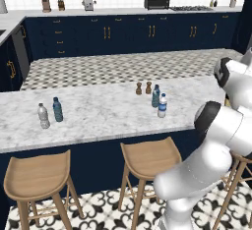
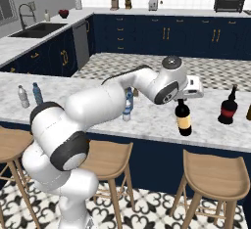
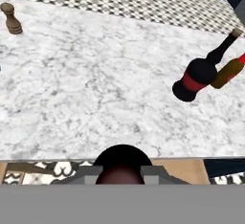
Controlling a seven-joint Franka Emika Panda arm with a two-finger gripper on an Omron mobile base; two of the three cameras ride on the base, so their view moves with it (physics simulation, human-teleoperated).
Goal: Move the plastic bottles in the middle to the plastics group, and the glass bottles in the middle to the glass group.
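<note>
Partly hidden under the hand, jaws clamped on the wine bottle (image 2: 184, 119), its neck concealed.

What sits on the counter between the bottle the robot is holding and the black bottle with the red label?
Nothing: in the right base view, bare marble separates the held wine bottle from the red-labelled bottle.

Home kitchen: navy cabinets (image 1: 123, 30), marble island counter (image 1: 98, 111), toaster oven (image 1: 157, 1), sink (image 2: 37, 29), stools (image 1: 147, 160).

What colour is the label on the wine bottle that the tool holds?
Yellow-tan, on the dark wine bottle; it shows best in the right base view.
</note>
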